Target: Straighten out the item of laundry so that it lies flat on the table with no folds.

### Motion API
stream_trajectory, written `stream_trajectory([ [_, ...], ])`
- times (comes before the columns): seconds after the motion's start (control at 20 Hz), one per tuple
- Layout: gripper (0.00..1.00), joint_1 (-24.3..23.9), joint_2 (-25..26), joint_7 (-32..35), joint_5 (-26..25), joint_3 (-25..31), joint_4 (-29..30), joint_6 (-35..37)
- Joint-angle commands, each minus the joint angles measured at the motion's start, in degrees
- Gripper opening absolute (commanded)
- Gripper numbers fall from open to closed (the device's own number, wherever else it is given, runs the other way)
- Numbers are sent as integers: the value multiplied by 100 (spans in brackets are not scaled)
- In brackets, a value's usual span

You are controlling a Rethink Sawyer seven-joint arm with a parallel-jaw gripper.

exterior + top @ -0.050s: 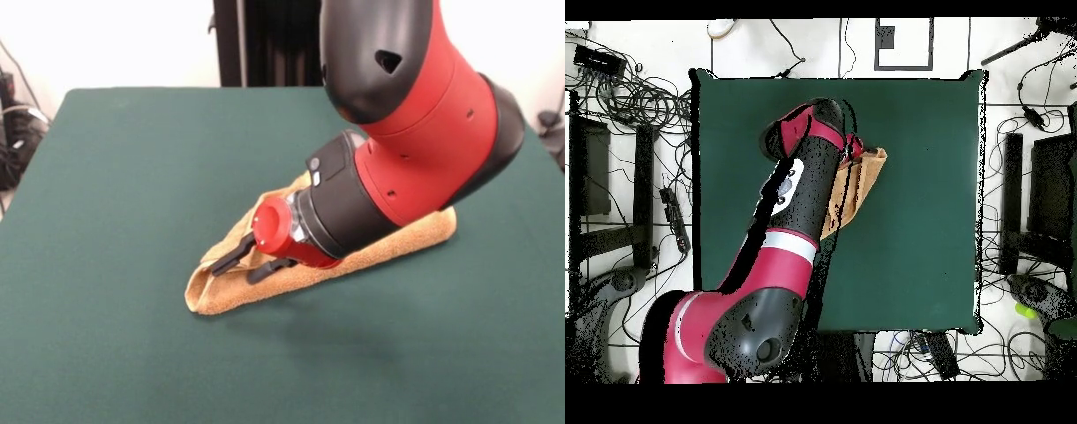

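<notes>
Towel [388, 243] is seen folded into a long narrow wedge near the table's [132, 159] middle, its rounded folded end at one tip and its wider part hidden under the arm [424, 115]. In the overhead view only a tan strip of it [865, 185] shows beside the arm. Gripper [252, 258] is held low over the towel's folded end, tilted about halfway between straight down and level, presumably so that an upper layer can be caught rather than the whole stack. Fingers [231, 254] are parted wide, and nothing is seen clamped between them; whether the lower tip touches the cloth cannot be told. Task is judged barely begun: the towel is not flat, and at least one fold has to be opened. A risk is judged of both layers being pinched together.
</notes>
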Motion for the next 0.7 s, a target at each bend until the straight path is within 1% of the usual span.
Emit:
stream_trajectory([
  [0.05, 100, 70, 371, 1340, -113, 300, 299, -227],
  [0.2, 100, -3, 354, 1407, 92, 415, 250, 43],
  [0.35, 100, -161, 281, 1632, 570, 691, 256, 585],
  [0.5, 100, -164, 290, 1453, 626, 711, 198, 725],
  [0.7, 100, -132, 307, 1483, 678, 659, 224, 684],
])
